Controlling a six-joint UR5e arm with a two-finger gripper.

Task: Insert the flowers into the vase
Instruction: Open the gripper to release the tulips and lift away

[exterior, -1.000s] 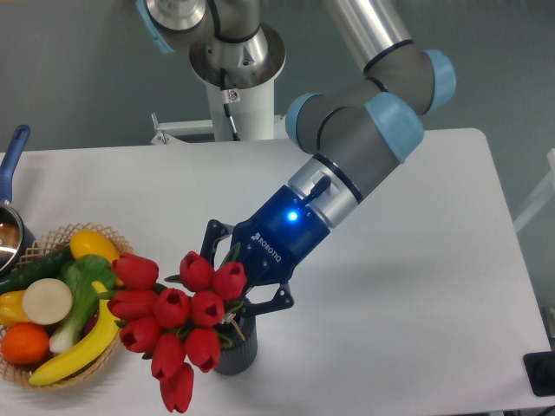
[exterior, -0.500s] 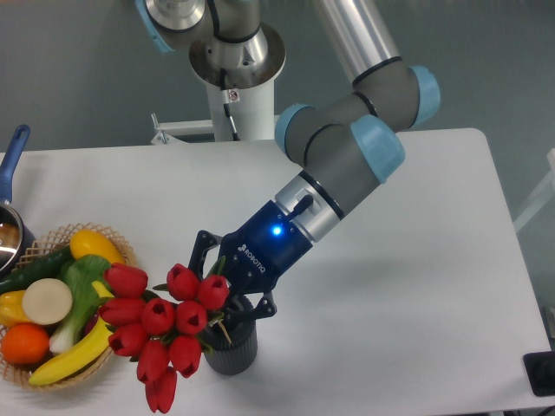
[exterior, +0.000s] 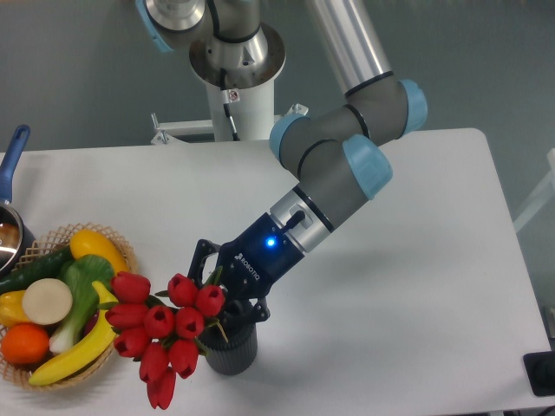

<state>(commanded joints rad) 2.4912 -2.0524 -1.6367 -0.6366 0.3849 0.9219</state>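
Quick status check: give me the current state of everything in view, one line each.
gripper: over the vase mouth, shut on the flowers' stems
flowers: held, heads leaning left past the vase
vase: upright on the table
basket: full of toy produce
pot: at left edge, mostly cropped

Arm reaches down-left from rear base, wrist angled low; hand [exterior: 217,299] fingers closed on stems.

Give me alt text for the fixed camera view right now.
A robot arm's pincer holds a bunch of red tulips tilted over a dark ribbed vase near the white table's front edge. A wicker basket of toy produce sits to the left.
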